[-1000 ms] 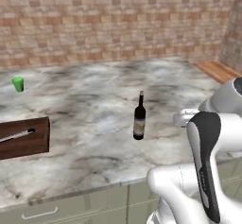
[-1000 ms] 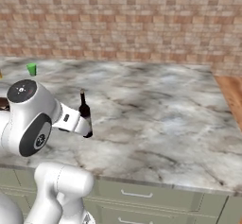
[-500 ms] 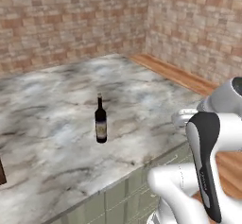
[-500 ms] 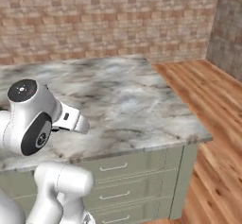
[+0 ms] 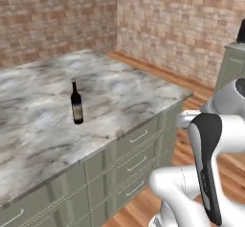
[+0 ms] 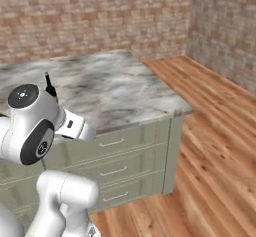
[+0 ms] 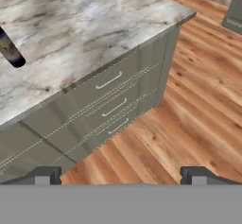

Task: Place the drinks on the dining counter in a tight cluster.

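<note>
A: Nearest, wood-plank floor (image 7: 189,119), warm brown, running past the corner of the dining counter (image 5: 143,96) and off toward the brick.

B: Above the floor, sage-green drawer fronts (image 7: 111,100) with slim pale handles, stacked three high near the corner. Over them, a grey-white marble top, broad and deep, veined dark.

A: Gripper (image 7: 120,175) hanging out over the floor, off the counter's edge. Fingers spread wide apart, nothing between them; just the two dark fingertips (image 7: 45,175) poking up at the bottom of the hand view.

B: On the marble, well in from the edge, the wine bottle (image 5: 76,104). Upright, dark glass, pale label, standing alone, well apart from the gripper.

A: Seen whole from the left base view. From the right base view, mostly hidden behind the white arm, just the neck and cap (image 6: 49,82) sticking up past the shoulder joint. In the hand view, cut off at the left edge: only the lower body and a bit of label (image 7: 9,50).

B: Farther back, brick wall (image 5: 57,20) behind the counter, meeting a second brick wall (image 5: 191,25) at a corner. Right edge of the left base view: part of a green cabinet (image 5: 231,65) with something dark on top, cropped, too little showing to name.
</note>
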